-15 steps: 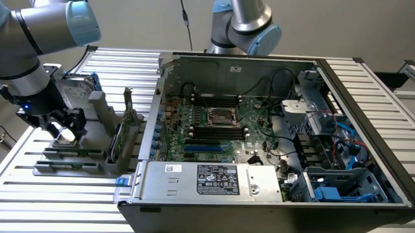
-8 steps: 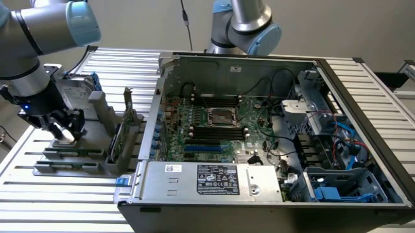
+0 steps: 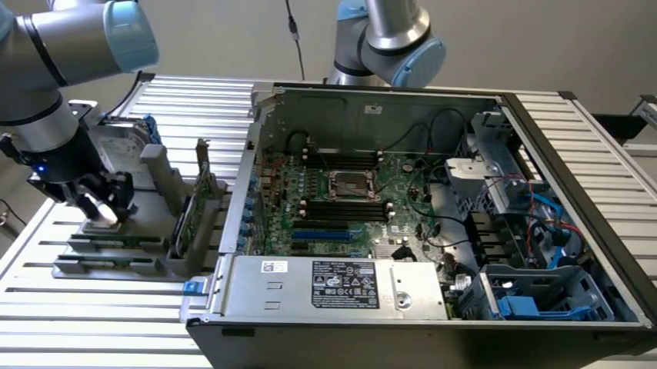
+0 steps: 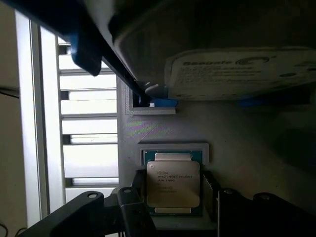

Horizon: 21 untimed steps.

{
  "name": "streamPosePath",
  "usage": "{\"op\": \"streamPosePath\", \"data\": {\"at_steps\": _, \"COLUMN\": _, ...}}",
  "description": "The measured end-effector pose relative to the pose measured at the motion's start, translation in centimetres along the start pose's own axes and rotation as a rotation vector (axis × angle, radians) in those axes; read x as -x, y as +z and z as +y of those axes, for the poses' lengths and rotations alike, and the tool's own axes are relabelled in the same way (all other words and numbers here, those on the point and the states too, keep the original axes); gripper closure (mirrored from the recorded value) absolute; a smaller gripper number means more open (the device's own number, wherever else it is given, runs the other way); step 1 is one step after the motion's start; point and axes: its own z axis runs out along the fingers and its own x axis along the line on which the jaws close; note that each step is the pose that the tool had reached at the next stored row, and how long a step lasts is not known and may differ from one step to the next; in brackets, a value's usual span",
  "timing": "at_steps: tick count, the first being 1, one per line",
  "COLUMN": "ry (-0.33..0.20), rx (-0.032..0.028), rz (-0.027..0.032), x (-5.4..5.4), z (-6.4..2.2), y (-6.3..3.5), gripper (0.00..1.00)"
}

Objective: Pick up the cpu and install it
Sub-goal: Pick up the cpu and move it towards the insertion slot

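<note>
Cpu [image 4: 173, 185] lies flat in its gray holder [image 4: 148, 123], to the exterior view's left of the open computer case [image 3: 390, 115] — the gripper [image 3: 101, 214] is down over it, fingers [image 4: 211, 195] apparently clenched on its two opposite edges. In my judgement a sound grasp here needs both fingers bearing evenly and square, chip level in its recess, no skew — the socket [image 3: 349, 183] sits mid-case, well apart from it.

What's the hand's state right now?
Hand: closed against two sides of the chip, which sits in its grey holder.
</note>
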Motion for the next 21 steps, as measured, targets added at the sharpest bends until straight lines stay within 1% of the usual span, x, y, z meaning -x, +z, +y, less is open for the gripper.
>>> {"op": "streamPosePath", "data": {"at_steps": 3, "ry": 0.0, "rx": 0.0011, "rz": 0.0001, "x": 0.0, "z": 0.02, "y": -0.47, "gripper": 0.45}}
{"op": "streamPosePath", "data": {"at_steps": 5, "ry": 0.0, "rx": 0.0024, "rz": 0.0, "x": 0.0, "z": 0.04, "y": -1.05, "gripper": 0.45}}
{"op": "streamPosePath", "data": {"at_steps": 16, "ry": 0.0, "rx": 0.003, "rz": 0.0001, "x": -0.1, "z": 0.26, "y": -6.04, "gripper": 0.45}}
{"op": "streamPosePath", "data": {"at_steps": 21, "ry": 0.0, "rx": 0.003, "rz": 0.0001, "x": -0.1, "z": 0.51, "y": -8.03, "gripper": 0.45}}
